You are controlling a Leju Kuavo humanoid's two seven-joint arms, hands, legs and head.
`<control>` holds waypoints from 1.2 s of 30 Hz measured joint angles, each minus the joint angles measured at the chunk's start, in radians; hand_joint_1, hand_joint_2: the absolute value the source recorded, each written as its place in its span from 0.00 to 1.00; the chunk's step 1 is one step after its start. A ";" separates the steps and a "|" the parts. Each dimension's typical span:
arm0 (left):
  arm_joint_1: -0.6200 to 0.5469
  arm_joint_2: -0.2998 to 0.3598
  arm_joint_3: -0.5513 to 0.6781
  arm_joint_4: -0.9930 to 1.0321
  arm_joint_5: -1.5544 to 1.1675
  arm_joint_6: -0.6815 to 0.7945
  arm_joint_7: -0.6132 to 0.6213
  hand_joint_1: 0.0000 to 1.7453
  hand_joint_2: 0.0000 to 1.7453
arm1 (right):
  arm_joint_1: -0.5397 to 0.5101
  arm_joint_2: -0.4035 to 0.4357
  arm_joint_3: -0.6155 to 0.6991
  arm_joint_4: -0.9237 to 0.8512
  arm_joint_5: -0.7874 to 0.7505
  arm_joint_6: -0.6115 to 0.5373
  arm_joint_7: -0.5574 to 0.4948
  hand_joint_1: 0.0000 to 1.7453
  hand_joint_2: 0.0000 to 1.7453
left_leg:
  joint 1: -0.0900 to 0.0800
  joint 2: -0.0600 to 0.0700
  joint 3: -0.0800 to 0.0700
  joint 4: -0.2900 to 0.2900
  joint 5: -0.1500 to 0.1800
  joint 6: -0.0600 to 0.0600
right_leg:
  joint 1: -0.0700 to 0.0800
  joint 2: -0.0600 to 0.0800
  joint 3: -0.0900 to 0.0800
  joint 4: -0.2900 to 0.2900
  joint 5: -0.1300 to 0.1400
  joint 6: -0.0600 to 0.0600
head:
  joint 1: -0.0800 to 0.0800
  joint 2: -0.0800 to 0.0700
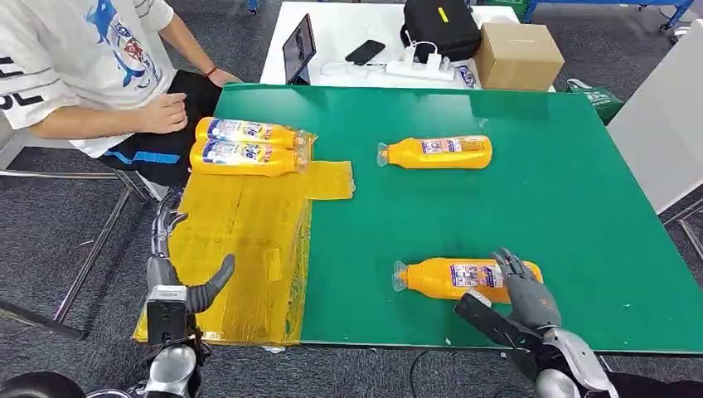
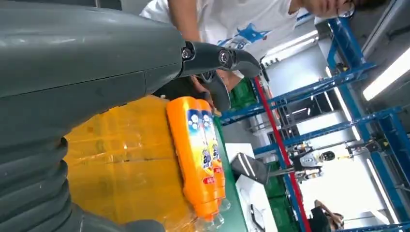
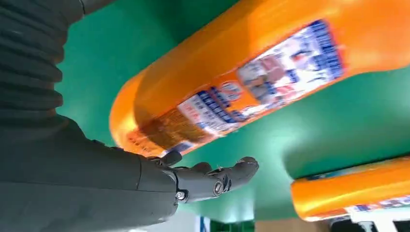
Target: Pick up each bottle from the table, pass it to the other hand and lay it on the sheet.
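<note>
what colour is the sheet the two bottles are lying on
Yellow, a glossy crinkled sheet under the two bottles; the head view shows it best.

Left hand (image 1: 172,274) raised at lower left, empty, fingers (image 1: 163,225) spread and pointing away from the body, thumb out to the side. Right arm reaches forward from lower right. Right hand (image 1: 516,294) open, fingers (image 1: 511,264) draped over a bottle (image 1: 439,278), thumb splayed below; no closed grip.

Grey carpet floor (image 1: 58,240); white table (image 1: 332,33) behind.
</note>
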 measured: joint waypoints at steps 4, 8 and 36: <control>-0.009 0.000 -0.012 0.021 0.002 -0.010 0.006 0.00 1.00 | -0.029 -0.006 -0.005 0.042 0.036 0.002 0.003 0.00 1.00 | 0.000 0.000 0.000 0.000 0.000 0.000 | 0.000 0.000 0.000 0.000 0.000 0.000 | 0.000 0.000; -0.022 0.000 -0.018 0.041 0.010 -0.018 0.012 0.00 1.00 | -0.062 -0.006 -0.006 0.091 0.084 -0.010 0.003 0.00 1.00 | 0.000 0.000 0.000 0.000 0.000 0.000 | 0.000 0.000 0.000 0.000 0.000 0.000 | 0.000 0.000; -0.054 0.000 -0.019 0.107 0.024 -0.043 0.021 0.00 1.00 | -0.127 0.035 -0.014 0.213 0.134 -0.064 -0.017 0.00 1.00 | 0.000 0.000 0.000 0.000 0.000 0.000 | 0.000 0.000 0.000 0.000 0.000 0.000 | 0.000 0.000</control>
